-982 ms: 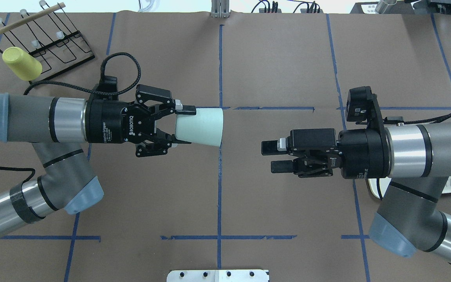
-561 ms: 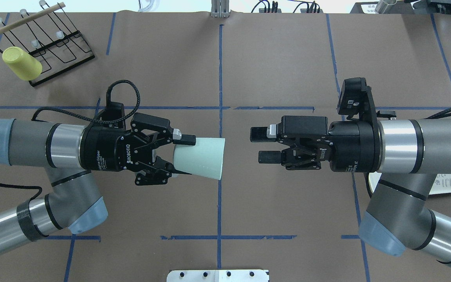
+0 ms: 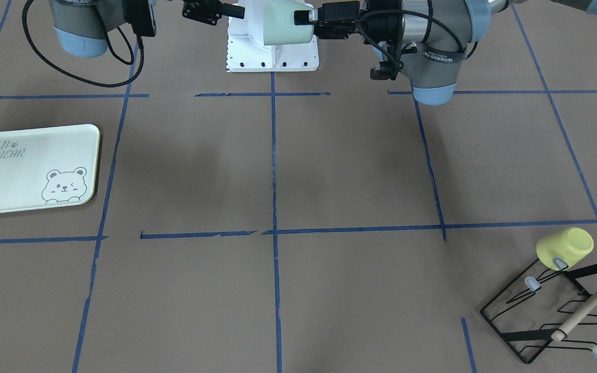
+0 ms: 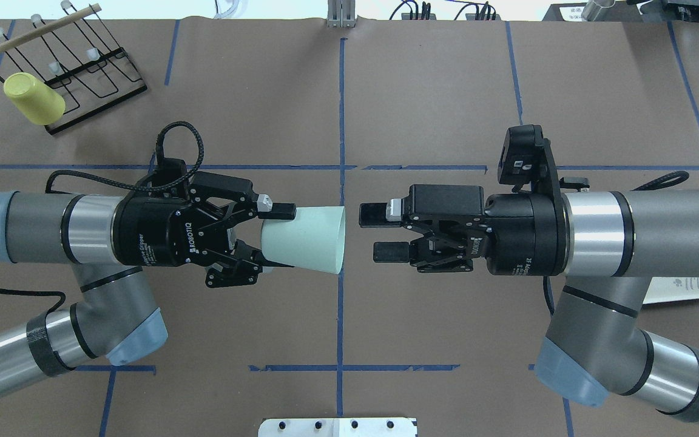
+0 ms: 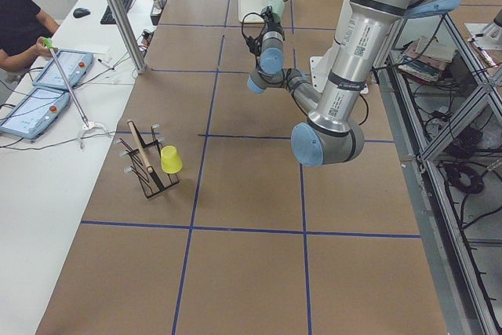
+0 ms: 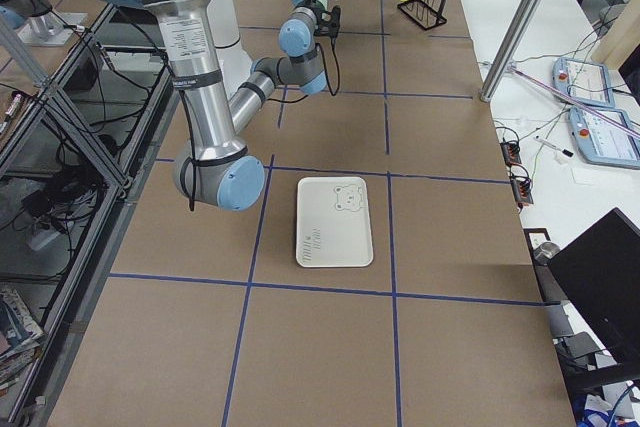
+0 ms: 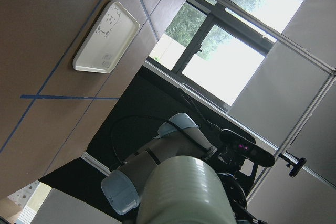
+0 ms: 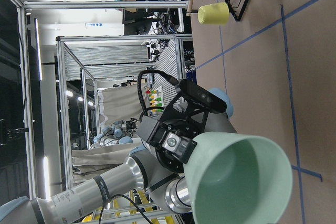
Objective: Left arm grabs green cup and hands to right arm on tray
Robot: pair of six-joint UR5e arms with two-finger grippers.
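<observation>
Since a second ago both of my arms have moved over the middle of the table [image 4: 446, 91]: my left gripper [image 4: 272, 238] has carried the green cup [image 4: 310, 240] nearer to my base, and my right gripper [image 4: 378, 232] has slid in toward it, so the gap between them is somewhat narrower than it was. My left gripper is clamped on the closed base end of the green cup, one finger on each side of its wall, and holds it on its side in the air. The cup's wide open mouth points at my right gripper and sits about over the centre tape line [image 4: 341, 91]. My right gripper is spread wide, its two black fingers [image 4: 372, 214] parted and level with the cup's mouth, just beside the rim but not touching it. From my right wrist camera I look straight into the hollow of the cup. The tray [image 3: 24, 171] lies flat on the table on my right side, well apart from the cup. At the far left corner a yellow cup [image 4: 34, 97] hangs upended on a prong of the wire rack [image 4: 82, 67]
</observation>
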